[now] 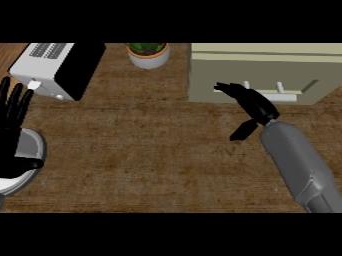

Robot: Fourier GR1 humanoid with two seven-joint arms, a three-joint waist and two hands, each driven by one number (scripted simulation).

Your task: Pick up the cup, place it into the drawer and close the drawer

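The right hand (252, 106) is open, holding nothing, its straight fingers against the front of the drawer (211, 82) at the far right, just left of the white handle (281, 90). The left hand (4, 125) rests open at the left edge, fingers up, over a grey plate (34, 146). The cup's place cannot be told. A toaster (56, 67) and a potted plant (148, 54) stand far back.
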